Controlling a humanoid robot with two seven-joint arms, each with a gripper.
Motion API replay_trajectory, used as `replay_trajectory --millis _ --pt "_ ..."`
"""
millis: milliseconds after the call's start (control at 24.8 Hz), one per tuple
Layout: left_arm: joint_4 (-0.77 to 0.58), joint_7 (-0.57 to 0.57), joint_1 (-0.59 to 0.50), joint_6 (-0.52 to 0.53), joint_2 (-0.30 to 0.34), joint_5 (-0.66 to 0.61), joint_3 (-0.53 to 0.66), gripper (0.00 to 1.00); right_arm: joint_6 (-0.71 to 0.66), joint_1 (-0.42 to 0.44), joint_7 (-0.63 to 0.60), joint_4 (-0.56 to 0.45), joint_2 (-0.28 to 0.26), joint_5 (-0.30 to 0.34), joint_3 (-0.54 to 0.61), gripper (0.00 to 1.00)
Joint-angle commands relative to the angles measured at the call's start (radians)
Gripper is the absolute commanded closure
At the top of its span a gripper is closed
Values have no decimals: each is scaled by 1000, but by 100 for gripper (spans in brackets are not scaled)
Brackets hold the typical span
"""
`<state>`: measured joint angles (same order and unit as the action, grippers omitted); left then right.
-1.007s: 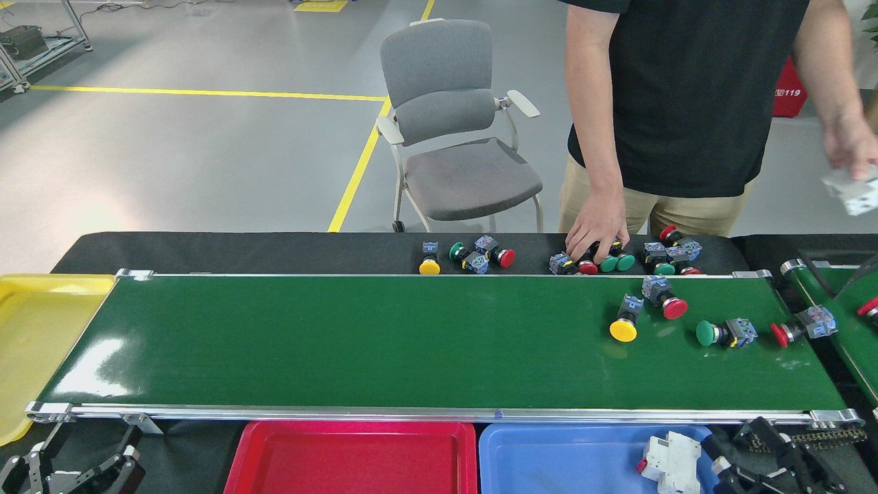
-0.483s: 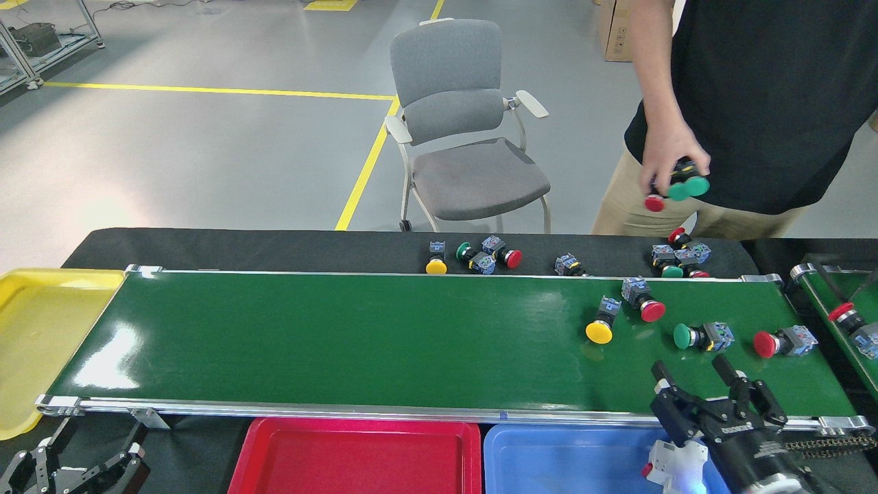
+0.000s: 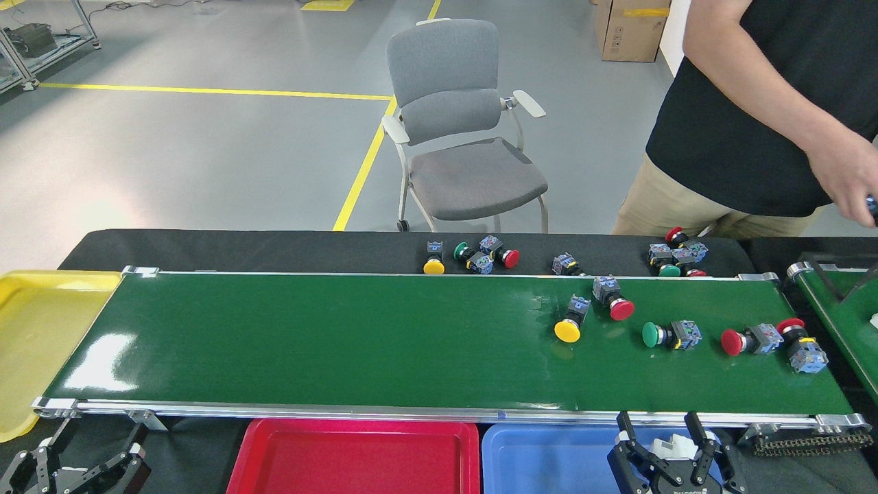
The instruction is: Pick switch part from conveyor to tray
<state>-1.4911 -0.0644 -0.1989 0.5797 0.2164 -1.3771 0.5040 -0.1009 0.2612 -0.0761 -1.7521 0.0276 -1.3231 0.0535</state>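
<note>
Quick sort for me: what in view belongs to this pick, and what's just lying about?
Job: conveyor; switches on it, yellow, green, three red; blue tray; right hand, open.
Lying about: switches on black cloth; chair; cardboard box.

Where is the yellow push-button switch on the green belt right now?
In the head view, the yellow switch lies right of centre on the conveyor, just left of a red-capped switch.

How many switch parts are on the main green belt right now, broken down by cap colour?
On the conveyor:
Yellow: 1, the yellow-capped switch
Green: 1, the green-capped switch
Red: 3, the red-capped switch up the belt, the red-capped switch lying sideways and the red-capped switch nearest the right end
Total: 5
</note>
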Motion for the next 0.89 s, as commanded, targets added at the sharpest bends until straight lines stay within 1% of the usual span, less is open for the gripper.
replay_trajectory --millis 0,81,161,201,282,322,443,523,604,685,846 --pt "-11 -6 4 -3 12 0 2 0 7 -37 48 -12 9 -4 -4 1" --pt "-9 -6 4 -3 12 0 4 0 49 -83 114 8 12 -25 -9 1" --pt "-9 -6 4 -3 12 0 2 0 130 -128 145 43 18 -67 -29 1" --pt "-9 -6 4 -3 12 0 4 0 161 -149 156 66 14 -76 -50 1" --pt "-9 -6 4 -3 12 0 4 0 204 -195 170 131 9 -77 -84 1" --pt "-9 -6 4 -3 12 0 4 0 216 -212 171 148 11 -77 -87 1" --pt "-9 -6 4 -3 12 0 4 0 244 -301 191 227 15 -73 -89 1" --pt "-9 -6 4 -3 14 0 4 0 268 -376 202 304 20 -70 -90 1" --pt "-9 -6 4 -3 14 0 4 0 288 -421 203 348 20 -67 -92 1" --pt "-11 -6 4 -3 14 0 4 0 291 -451 203 398 21 -65 -95 1" --pt "-9 -6 4 -3 14 0 2 0 293 -494 203 454 34 -65 -96 1"
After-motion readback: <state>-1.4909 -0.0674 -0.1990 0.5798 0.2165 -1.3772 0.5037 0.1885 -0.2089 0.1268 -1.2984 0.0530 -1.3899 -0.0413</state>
